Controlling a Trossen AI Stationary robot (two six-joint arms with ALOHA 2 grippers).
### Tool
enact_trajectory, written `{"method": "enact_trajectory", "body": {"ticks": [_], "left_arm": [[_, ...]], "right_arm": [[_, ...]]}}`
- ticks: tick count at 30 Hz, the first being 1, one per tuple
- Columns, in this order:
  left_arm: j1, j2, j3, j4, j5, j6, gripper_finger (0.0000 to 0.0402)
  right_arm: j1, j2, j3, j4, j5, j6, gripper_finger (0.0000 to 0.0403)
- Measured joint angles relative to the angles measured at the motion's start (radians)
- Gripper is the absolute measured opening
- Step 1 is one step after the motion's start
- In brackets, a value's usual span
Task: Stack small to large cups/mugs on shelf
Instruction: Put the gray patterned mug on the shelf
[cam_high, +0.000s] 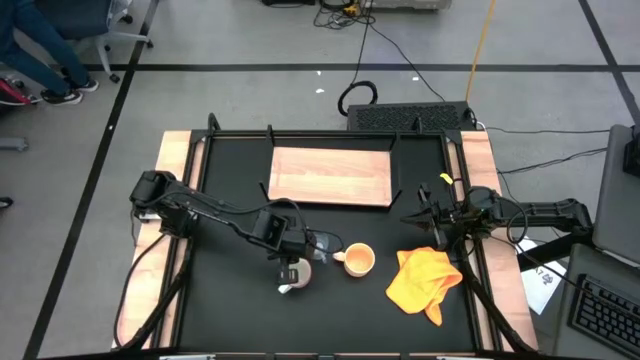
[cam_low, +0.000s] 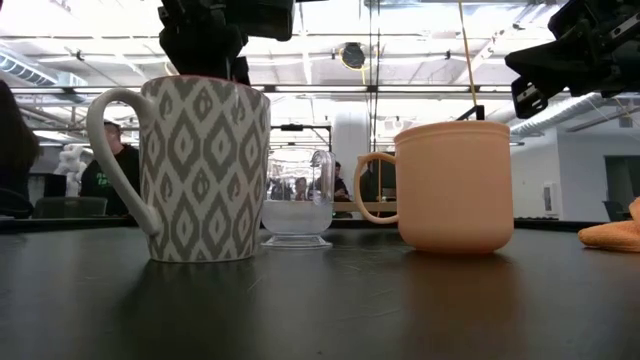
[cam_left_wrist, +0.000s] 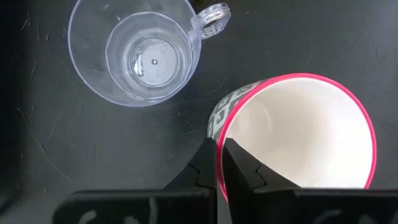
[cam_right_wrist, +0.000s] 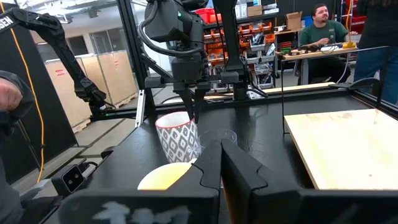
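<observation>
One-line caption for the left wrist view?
Left claw pinching the white mug's rim, one finger inside and one outside, glass cup empty beside it.

Both arms are dark, near black, built of slim tube sections joined by chunky rounded blocks. The left arm (cam_high: 215, 212) ends in a boxy wrist with two narrow black fingers (cam_left_wrist: 208, 168). The right arm (cam_high: 520, 213) carries black cables and similar wedge-shaped fingers (cam_right_wrist: 239, 171)
</observation>
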Motion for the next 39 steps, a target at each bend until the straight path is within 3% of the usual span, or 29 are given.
{"method": "enact_trajectory", "body": {"ticks": [15,31,39], "left_arm": [[0.028,-0.116,0.0,-0.08,-0.039,-0.001,0.0007],[0.035,-0.118,0.0,-0.078,-0.015,0.006,0.0007],[0.049,-0.118,0.071,-0.188,-0.014,0.015,0.0007]], "right_arm": [[0.0,0.0,0.0,0.0,0.0,0.0,0.0],[0.0,0.0,0.0,0.008,0.0,0.0,0.0],[0.0,0.0,0.0,0.008,0.0,0.0,0.0]]}}
